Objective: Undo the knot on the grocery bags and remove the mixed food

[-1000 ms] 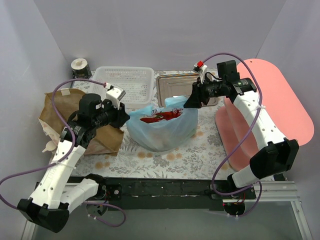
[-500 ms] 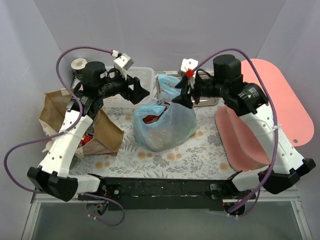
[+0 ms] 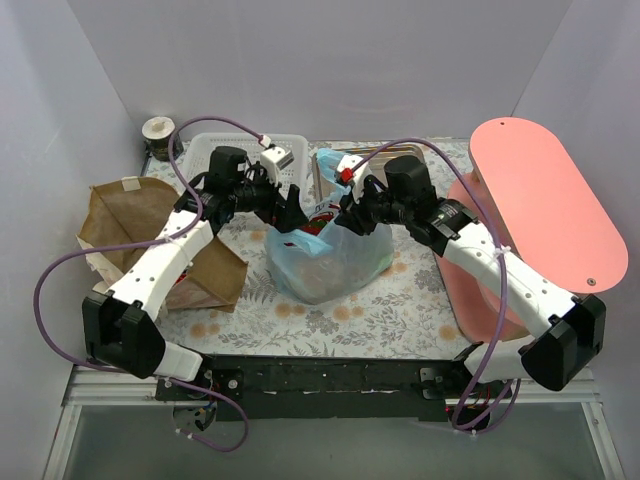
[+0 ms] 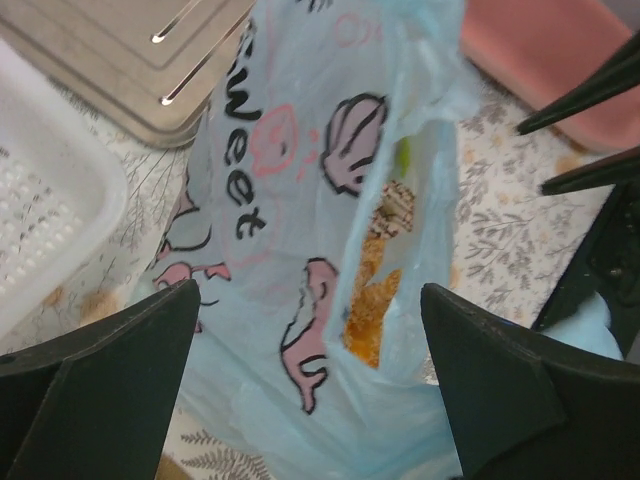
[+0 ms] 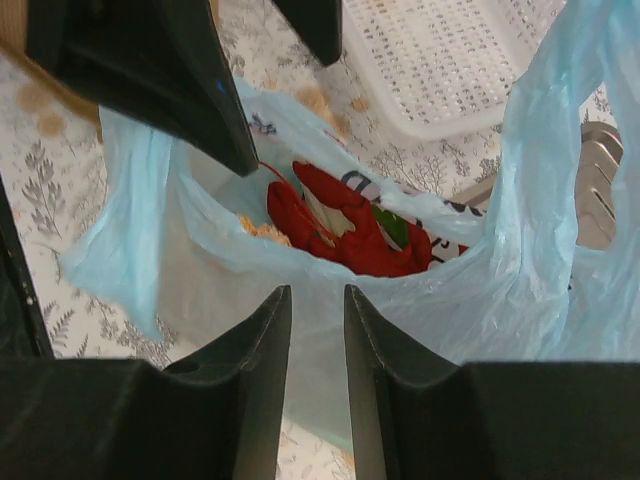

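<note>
Open light-blue bag [image 3: 325, 265], red lobster [image 5: 355, 235] inside, brown paper bag [image 3: 120, 215] nearby

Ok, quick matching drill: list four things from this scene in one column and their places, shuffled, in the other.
Things:
1. blue plastic bag
2. paper bag
3. white basket
4. red lobster

Places:
a. far left
b. inside the blue plastic bag
c. centre
d. at the back, left of centre

Pairs: 1-c, 2-a, 3-d, 4-b
</note>
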Controlling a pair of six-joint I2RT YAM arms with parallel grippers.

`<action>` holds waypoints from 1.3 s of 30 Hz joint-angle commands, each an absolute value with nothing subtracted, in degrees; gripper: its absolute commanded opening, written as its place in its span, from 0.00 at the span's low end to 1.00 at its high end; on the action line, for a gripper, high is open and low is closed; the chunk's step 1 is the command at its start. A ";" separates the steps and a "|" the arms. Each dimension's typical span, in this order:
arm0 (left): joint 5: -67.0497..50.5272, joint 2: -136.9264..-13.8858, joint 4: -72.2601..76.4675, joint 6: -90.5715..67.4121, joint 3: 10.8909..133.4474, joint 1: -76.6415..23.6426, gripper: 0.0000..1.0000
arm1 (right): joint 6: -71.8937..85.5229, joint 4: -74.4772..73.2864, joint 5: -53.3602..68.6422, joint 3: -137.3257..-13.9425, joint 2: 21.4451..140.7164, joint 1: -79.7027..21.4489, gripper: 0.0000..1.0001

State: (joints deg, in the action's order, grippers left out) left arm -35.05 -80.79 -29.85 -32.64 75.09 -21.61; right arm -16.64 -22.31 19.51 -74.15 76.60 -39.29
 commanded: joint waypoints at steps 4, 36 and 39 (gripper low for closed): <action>-21.90 -79.63 -28.74 -31.72 71.63 -22.94 0.65 | -5.64 -6.78 22.41 -70.93 78.39 -40.78 0.36; -30.74 -67.60 -40.86 -24.10 78.13 -22.59 0.77 | -10.29 -10.55 21.27 -55.54 65.82 -41.31 0.02; -38.04 -65.92 -43.59 -21.36 78.49 -22.68 0.78 | -7.74 -8.53 22.50 -57.47 68.90 -41.31 0.03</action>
State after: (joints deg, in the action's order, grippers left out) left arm -28.25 -70.59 -38.54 -26.28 75.99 -22.63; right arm -11.00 -12.03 19.94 -53.74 66.22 -41.32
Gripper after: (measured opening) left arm 0.777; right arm 0.024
